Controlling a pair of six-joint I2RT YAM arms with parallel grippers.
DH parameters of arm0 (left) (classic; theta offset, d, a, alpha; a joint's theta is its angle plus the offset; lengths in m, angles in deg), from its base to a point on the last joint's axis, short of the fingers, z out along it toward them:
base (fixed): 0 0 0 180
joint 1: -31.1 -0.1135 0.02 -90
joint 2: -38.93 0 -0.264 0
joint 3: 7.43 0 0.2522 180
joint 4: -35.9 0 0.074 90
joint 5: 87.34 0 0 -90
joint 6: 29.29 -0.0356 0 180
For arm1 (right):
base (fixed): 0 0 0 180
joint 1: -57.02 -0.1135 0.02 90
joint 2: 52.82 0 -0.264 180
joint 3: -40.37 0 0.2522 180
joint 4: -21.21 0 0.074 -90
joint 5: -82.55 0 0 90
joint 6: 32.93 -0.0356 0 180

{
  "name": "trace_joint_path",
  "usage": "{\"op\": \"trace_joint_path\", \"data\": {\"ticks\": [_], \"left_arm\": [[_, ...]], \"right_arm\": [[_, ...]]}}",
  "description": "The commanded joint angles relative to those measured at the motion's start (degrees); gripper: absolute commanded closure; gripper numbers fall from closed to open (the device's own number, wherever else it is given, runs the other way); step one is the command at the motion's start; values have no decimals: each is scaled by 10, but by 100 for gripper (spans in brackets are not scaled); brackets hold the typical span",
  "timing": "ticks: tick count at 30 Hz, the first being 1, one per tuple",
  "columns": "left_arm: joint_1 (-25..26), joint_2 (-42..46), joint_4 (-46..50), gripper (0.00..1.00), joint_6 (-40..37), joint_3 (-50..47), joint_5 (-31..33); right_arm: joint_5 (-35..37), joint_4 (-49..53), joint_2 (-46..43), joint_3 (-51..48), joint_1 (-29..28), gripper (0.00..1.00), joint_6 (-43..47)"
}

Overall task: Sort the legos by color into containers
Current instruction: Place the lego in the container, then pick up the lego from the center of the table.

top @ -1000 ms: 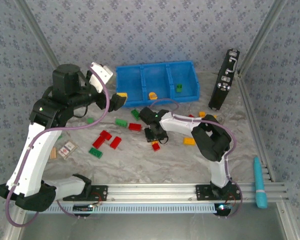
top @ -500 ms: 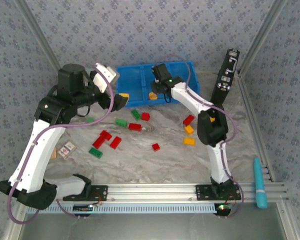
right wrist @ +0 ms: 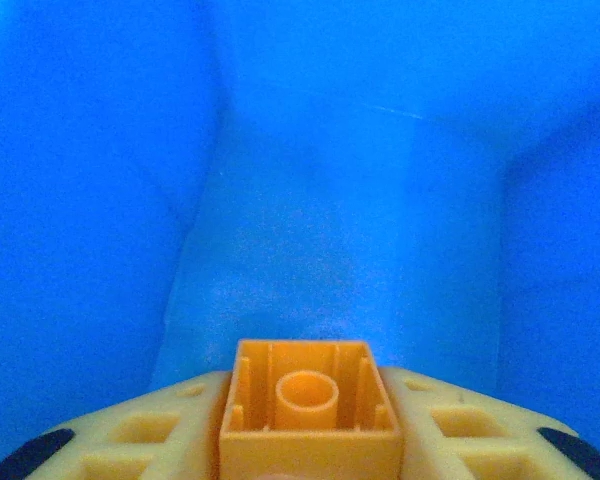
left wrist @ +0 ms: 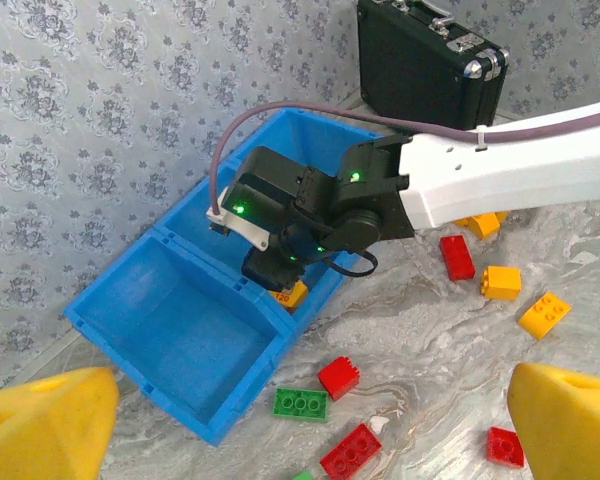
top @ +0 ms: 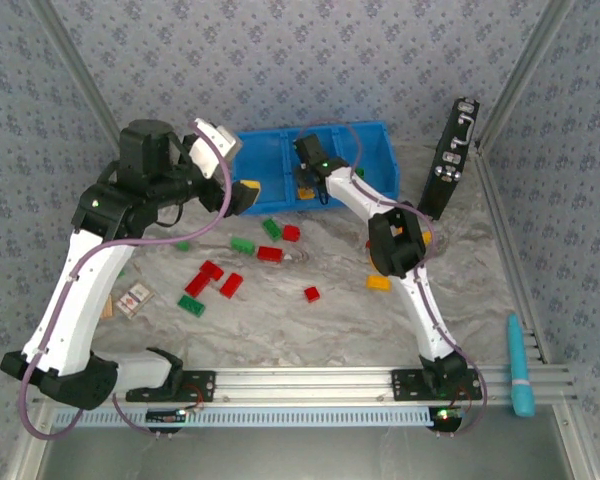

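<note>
Marbled grey counter (top: 310,335), blue-grey patterned wallpaper behind.

Step in hand: depositing one brick. Right end effector (left wrist: 272,272) is lowered over the middle compartment of the bright blue three-compartment plastic bin (left wrist: 185,335), close to that compartment's near wall. Its yellow fingers (right wrist: 450,430) are opening around a small orange-yellow square plastic brick (right wrist: 306,405), hollow underside toward the wrist camera. The brick seems to hang above the blue floor, but the view is too close to be sure.

Left end effector (top: 238,196) is spread wide and empty, hovering at the bin's near left corner.

Red, green and orange bricks lie loose on the counter, among them a small red square brick (top: 310,293).

Next move, as I judge it: finish releasing the brick, rise clear of the dividers, then fetch the loose orange brick (top: 378,283).
</note>
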Motion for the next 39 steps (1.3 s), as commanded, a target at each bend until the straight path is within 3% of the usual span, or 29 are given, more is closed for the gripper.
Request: {"op": "trace_joint_path", "data": {"ticks": [1, 5, 10, 19, 24, 31, 39], "left_arm": [[4, -13, 10, 0, -2, 26, -12], [4, -21, 10, 0, 4, 30, -22], [5, -31, 10, 0, 7, 35, -27], [9, -27, 11, 0, 7, 34, -23], [9, -28, 11, 0, 11, 32, -17], [9, -31, 15, 0, 14, 32, -17], [9, -21, 12, 0, 8, 14, -15]], "right_arm": [[21, -8, -67, -38, 0, 50, 4], [16, -5, -128, -85, -5, 35, 10], [1, -17, -213, -162, -26, 28, 26], [-99, -38, -319, -302, -58, 26, 48], [-107, -3, -312, -300, -60, 24, -20], [-172, -48, -303, -346, -61, 18, -236], [-135, -45, -275, -361, -74, 16, -353]]}}
